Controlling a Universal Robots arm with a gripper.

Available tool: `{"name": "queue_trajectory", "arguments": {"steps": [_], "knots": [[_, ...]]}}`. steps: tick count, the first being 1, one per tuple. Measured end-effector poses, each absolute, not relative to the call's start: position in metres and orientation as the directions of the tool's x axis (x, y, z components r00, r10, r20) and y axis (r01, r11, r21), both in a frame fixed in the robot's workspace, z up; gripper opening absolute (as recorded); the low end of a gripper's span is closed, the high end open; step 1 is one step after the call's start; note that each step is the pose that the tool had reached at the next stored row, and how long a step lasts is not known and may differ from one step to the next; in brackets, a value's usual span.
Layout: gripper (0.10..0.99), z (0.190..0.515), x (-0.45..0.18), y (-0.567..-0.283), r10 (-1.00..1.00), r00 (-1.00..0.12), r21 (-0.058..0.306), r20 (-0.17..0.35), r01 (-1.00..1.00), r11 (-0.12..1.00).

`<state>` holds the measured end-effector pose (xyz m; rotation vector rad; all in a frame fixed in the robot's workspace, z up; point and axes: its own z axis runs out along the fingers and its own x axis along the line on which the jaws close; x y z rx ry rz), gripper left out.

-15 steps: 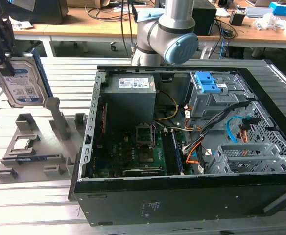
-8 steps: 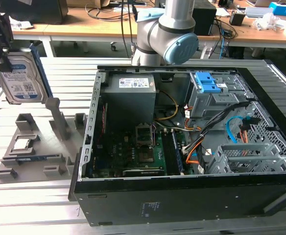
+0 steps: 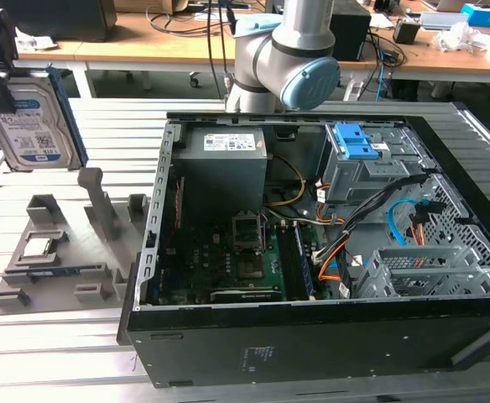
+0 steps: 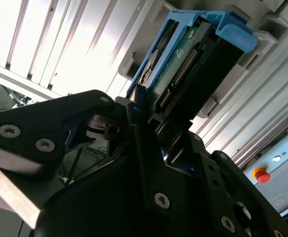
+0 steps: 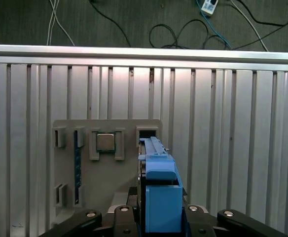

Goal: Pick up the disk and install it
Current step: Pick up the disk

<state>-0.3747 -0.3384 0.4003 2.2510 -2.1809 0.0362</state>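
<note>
1. Disk [image 3: 33,126] hangs in the air at the exterior view's far left, upright, with its label facing the camera and the blue frame along its edges.
2. In the second wrist view the gripper [image 4: 156,126] is clenched on the disk: a black finger presses on each flat side near the connector end.
3. Below the disk lies the grey holder [image 3: 60,252] on the table [image 3: 60,361]. The disk does not touch it. In the first wrist view a narrow slot [image 5: 146,132] of the holder stands free, just under the disk's edge, beside a chip [image 5: 105,141].
4. The open case [image 3: 312,353] lies toward the exterior view's right, well apart from the disk. Its drive cage [image 3: 354,176], with a blue latch on top, is at the far side.
5. My judgement: the pick-up looks done, since the disk is off the holder and firmly held. The installing is not yet done; the disk is not over the case.
</note>
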Motion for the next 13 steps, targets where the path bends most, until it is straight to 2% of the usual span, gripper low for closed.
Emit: {"name": "queue_trajectory", "arguments": {"steps": [13], "knots": [[0.365, 0.422, -0.375, -0.338, -0.999, 0.031, -0.011, 0.022, -0.999, -0.032]]}}
